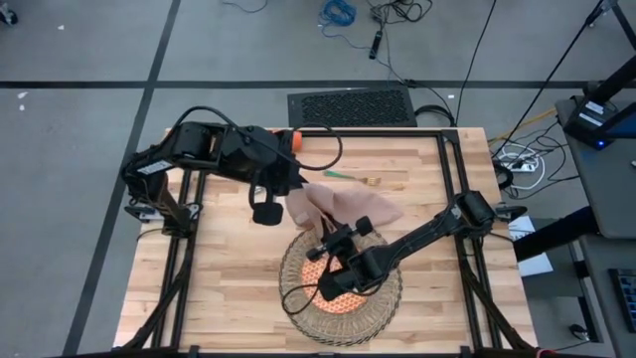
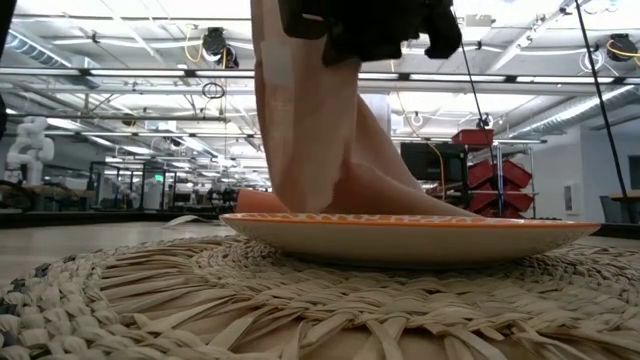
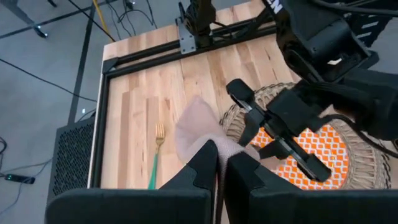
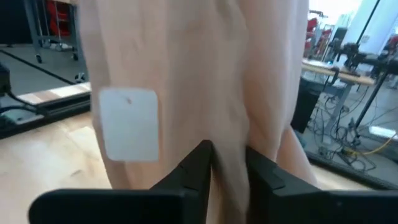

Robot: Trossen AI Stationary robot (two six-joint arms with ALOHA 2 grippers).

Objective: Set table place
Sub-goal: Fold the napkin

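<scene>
The beige napkin hangs bunched over the table, just beyond the orange-patterned plate that lies on the round wicker placemat. My left gripper is shut on the napkin's top. My right gripper reaches in over the plate and is still part open around the hanging cloth lower down. The napkin carries a white tag. A green-handled fork lies flat on the table behind the napkin. A small orange cup shows by the left arm. My left gripper pinches the napkin's bunched top between its two fingers, coming slanting down from the table's left. The cloth hangs below them in folds, and its far end rests on the table. My right gripper has a hanging fold of the napkin between its two fingers, not yet closed on it, reaching in nearly level from the table's right, over the plate. How many layers it has cannot be told. The cloth stands upright in front of it.
The black frame rails run along the table's far and right sides. A black vented box sits on the floor behind the table. Bare wood lies to the left of the placemat.
</scene>
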